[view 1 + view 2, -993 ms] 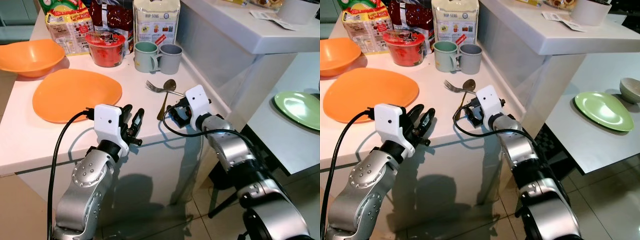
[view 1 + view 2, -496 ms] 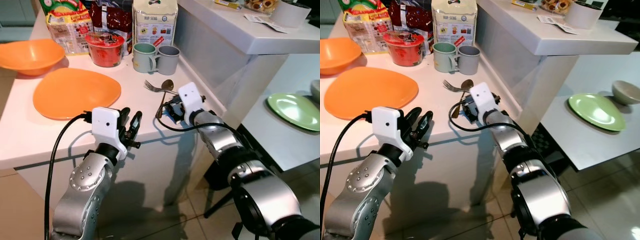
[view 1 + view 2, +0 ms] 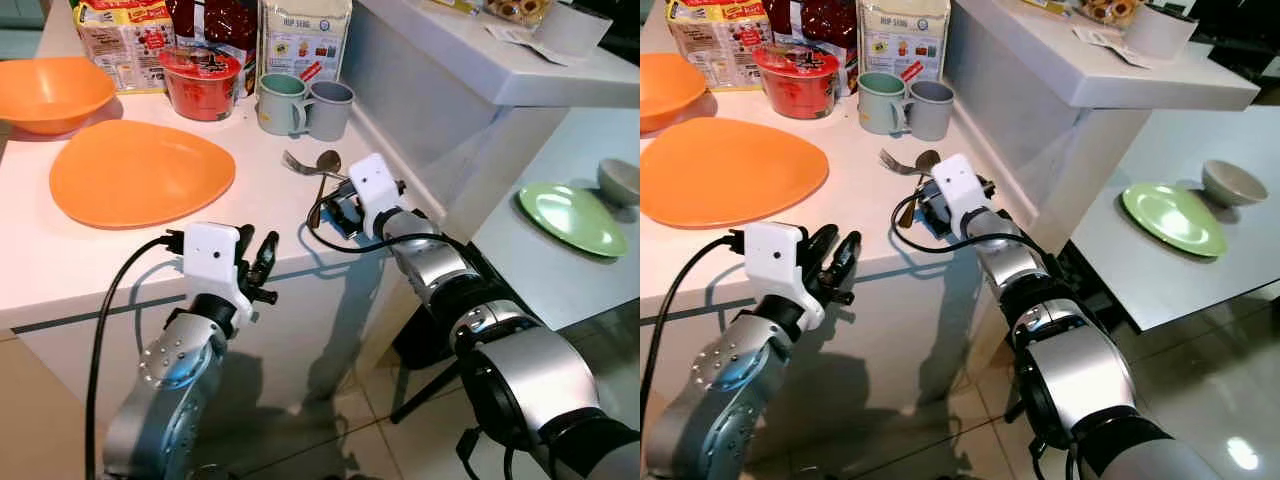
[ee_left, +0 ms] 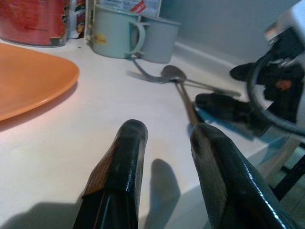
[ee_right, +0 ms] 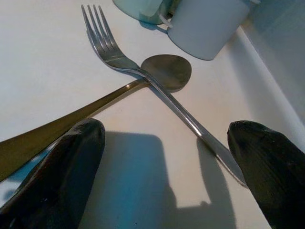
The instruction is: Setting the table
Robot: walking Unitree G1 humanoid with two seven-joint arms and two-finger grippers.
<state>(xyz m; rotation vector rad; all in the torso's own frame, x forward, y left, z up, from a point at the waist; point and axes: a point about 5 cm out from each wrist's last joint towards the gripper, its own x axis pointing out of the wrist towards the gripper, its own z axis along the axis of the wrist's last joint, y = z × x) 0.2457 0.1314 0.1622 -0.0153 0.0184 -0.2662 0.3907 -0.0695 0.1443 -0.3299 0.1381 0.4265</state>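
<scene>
fork (image 5: 143, 76) lies crossed over spoon (image 5: 95, 107) on the counter (image 3: 120, 250), just ahead of the right gripper (image 5: 167, 176), fingers spread wide, empty. left gripper (image 4: 167, 167) hovers nearby, slightly parted.

Right gripper closes in on the crossed cutlery

Over the last second the right gripper (image 5: 162, 167) has pushed forward across the tabletop (image 3: 150, 250) toward the fork (image 5: 112, 45) and spoon (image 5: 167, 71); its wide-open fingers (image 5: 66, 167) are now just short of where they cross. The left gripper (image 3: 257, 262) has dropped slightly at the tabletop's front edge. The head camera has shifted, bringing a grey bowl (image 3: 1232, 183) beside the green plate (image 3: 1173, 217) into view.
</scene>
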